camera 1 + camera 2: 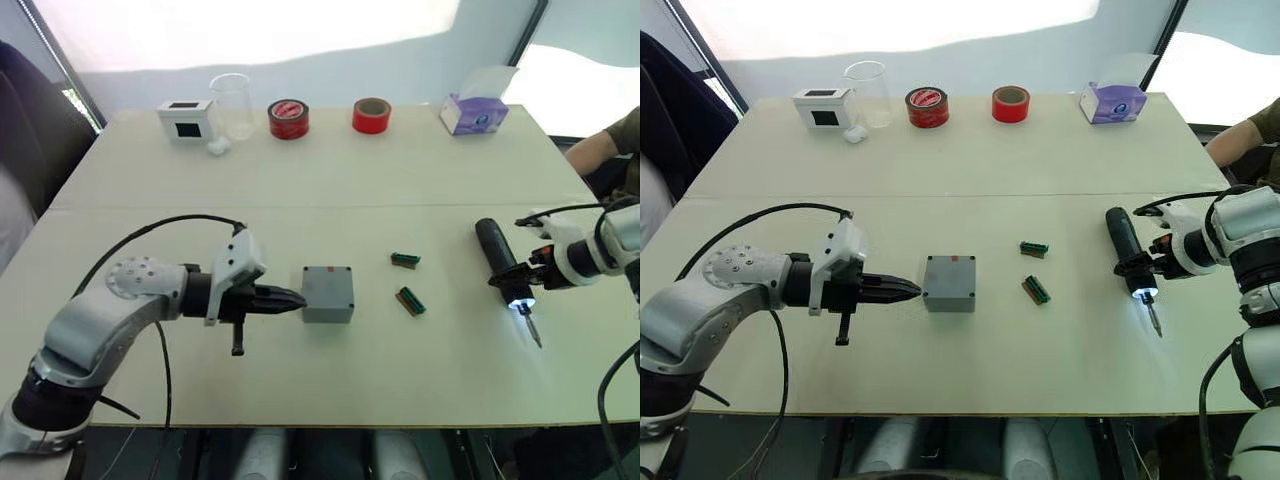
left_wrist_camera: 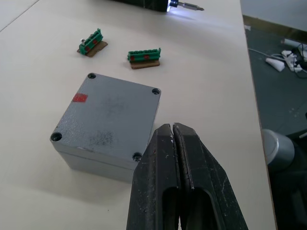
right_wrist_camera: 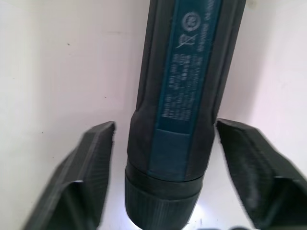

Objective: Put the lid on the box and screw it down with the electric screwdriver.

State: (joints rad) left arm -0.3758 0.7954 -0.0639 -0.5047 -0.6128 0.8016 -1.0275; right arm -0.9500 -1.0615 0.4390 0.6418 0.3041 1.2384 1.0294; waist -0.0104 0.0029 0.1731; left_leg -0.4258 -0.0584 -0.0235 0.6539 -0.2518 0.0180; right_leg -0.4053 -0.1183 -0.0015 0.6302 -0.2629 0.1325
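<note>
Two pincers at work over the table (image 1: 420, 180).
Left pincer (image 1: 292, 299), fingers pressed together and empty, points at the box (image 1: 328, 293) mid-table, lid (image 2: 108, 115) already on. Right pincer (image 3: 163, 158) is spread around the screwdriver (image 1: 503, 263), lit tip down on the table, fingers apart from its barrel.

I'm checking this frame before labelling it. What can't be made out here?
- Whether the lid is screwed down: its corner holes are too dark to show screws, left wrist view.
- The screwdriver: its tip is cut off by the bottom edge in the right wrist view.
- The person's arm: cut off by the right edge, left eye view.
</note>
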